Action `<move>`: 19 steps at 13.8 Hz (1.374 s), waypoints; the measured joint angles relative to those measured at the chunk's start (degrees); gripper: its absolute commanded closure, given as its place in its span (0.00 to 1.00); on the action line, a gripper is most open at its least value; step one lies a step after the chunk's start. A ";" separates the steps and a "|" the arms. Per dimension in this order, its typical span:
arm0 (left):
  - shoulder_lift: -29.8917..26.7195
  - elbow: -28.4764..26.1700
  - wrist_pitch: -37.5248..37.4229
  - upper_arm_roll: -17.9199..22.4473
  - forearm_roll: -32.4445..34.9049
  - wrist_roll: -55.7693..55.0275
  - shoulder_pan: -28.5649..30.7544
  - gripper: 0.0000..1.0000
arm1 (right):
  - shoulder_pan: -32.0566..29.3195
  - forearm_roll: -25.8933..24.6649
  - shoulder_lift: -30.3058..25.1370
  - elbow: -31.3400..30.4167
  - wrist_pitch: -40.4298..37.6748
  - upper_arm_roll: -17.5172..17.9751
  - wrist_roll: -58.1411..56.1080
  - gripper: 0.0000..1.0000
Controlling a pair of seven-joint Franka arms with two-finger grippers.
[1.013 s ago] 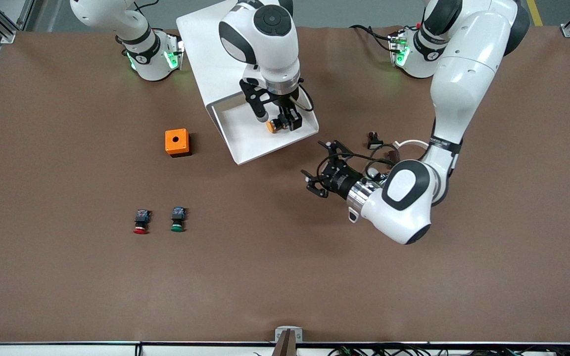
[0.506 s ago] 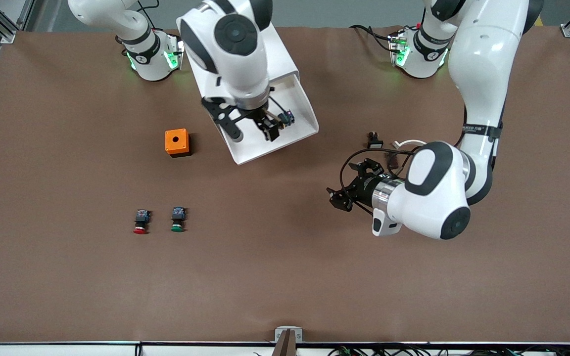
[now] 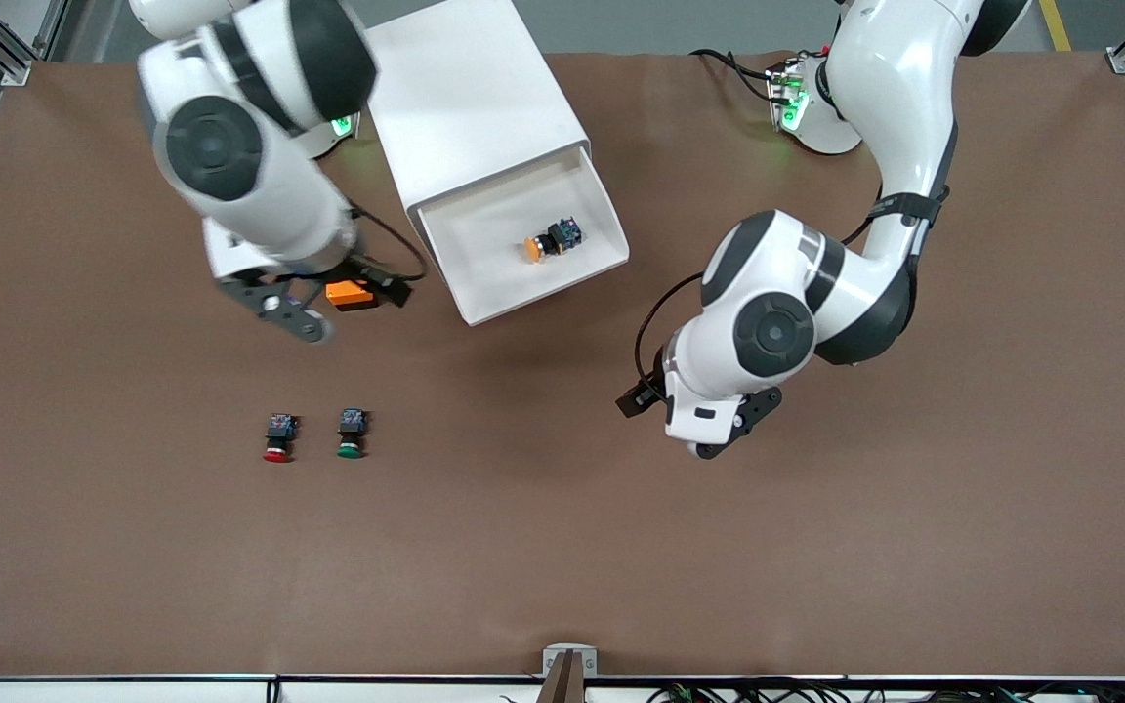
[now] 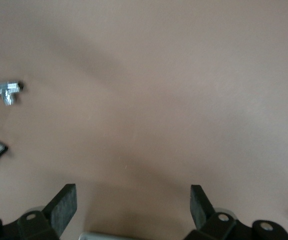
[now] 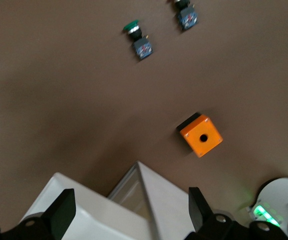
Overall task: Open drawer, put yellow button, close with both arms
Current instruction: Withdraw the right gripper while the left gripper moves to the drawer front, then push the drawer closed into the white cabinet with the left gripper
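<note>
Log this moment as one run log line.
white tray-like drawer: open | yellow-capped push-button: lying in drawer | right gripper: open, over small orange box | left gripper: open, over bare table

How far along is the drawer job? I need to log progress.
Done: the drawer is open and the yellow button lies in it. In hand: nothing; the right gripper is open above the orange box, the left gripper open over bare table. Left: closing the drawer.
</note>
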 measured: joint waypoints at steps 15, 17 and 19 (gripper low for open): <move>-0.74 -2.54 1.88 0.03 3.37 -1.05 -13.90 0.00 | -26.18 -3.75 -3.23 1.18 -1.92 -0.48 -49.72 0.00; -0.74 -3.09 1.90 0.04 3.38 -1.84 -15.21 0.00 | -26.17 -3.98 -3.23 1.22 -1.92 -0.33 -49.73 0.00; -0.73 -4.05 2.06 0.08 3.55 -2.54 -16.37 0.00 | -26.17 -4.00 -3.23 1.23 -1.96 -0.31 -49.73 0.00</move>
